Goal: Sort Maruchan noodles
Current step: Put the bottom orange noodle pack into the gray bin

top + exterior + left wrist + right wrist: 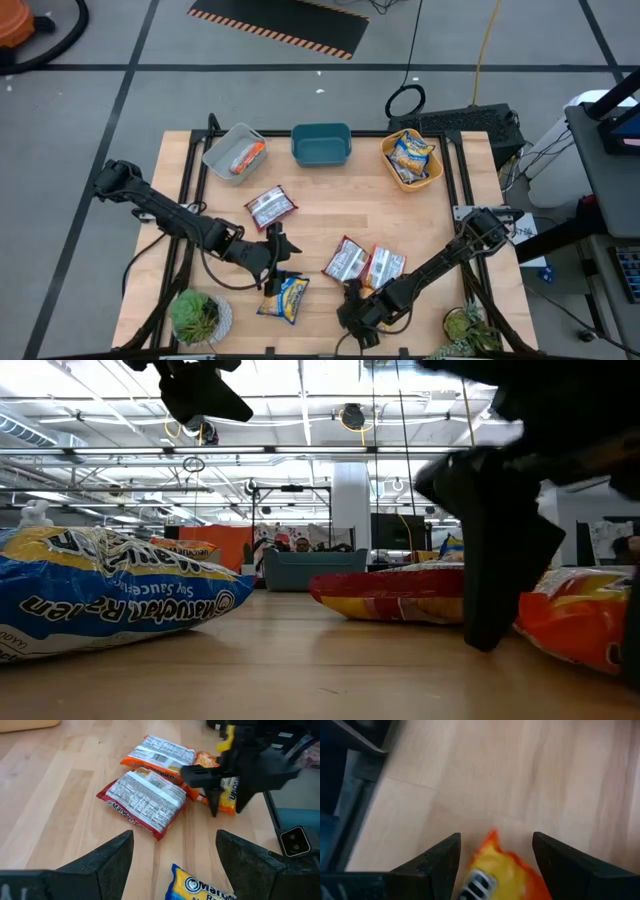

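Straddling orange packet [495, 865] corner, right gripper [495, 852] spread, nearer arm; left gripper [172, 852] spread above yellow-blue packet [284, 297].

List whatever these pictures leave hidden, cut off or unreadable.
- Orange packet, right wrist view: cut off by the bottom edge, label blurred.
- Yellow packet, left wrist view: cut off at the bottom edge.
- Grey tub, high view: its packet's label too small to read.
- Orange packet, high view: hidden under the right end effector.

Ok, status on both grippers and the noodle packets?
Left gripper open above yellow-and-blue plastic packet. Right gripper open, straddling orange plastic packet corner. Two silver-and-red packets beside it; nothing blocking.
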### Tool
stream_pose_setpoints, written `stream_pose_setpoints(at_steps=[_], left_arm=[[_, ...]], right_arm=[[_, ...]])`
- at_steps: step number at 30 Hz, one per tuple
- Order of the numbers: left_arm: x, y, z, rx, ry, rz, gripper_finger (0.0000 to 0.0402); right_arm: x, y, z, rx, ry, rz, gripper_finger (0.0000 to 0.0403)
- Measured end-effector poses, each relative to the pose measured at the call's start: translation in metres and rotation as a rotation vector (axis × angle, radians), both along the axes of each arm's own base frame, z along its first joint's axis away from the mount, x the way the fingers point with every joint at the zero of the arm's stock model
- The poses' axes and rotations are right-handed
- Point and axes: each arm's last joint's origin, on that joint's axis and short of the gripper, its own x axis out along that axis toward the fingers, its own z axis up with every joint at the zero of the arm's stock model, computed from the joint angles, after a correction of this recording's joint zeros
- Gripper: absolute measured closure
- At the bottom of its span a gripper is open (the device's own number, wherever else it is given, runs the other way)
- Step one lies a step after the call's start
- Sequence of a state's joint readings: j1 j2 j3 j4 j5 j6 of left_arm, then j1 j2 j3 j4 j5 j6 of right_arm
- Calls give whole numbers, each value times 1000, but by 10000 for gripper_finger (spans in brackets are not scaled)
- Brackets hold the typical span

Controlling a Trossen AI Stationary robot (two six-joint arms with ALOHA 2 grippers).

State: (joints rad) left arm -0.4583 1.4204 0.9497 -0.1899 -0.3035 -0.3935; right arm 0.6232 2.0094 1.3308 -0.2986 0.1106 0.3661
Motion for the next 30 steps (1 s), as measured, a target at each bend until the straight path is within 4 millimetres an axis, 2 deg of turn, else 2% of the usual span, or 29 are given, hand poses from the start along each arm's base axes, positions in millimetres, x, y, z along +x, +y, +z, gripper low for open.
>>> stream_pose_setpoints(at_steps=[4,9,21,27,30], left_arm=[[0,0,0,-1,0,0,117],[0,0,0,-2,0,1,117],[1,1,0,4,4,-19,117],[2,5,0,8,3,-9,117],[4,8,0,10,3,1,117]], right_arm=[[-2,-8,-3,8,90,-63,163],[-2,-9,-3,3,105,-51,180],[-2,-7,-3,-18,76,39,337],[-3,-7,3,-15,56,85,378],[-4,-8,14,-7,24,110,394]])
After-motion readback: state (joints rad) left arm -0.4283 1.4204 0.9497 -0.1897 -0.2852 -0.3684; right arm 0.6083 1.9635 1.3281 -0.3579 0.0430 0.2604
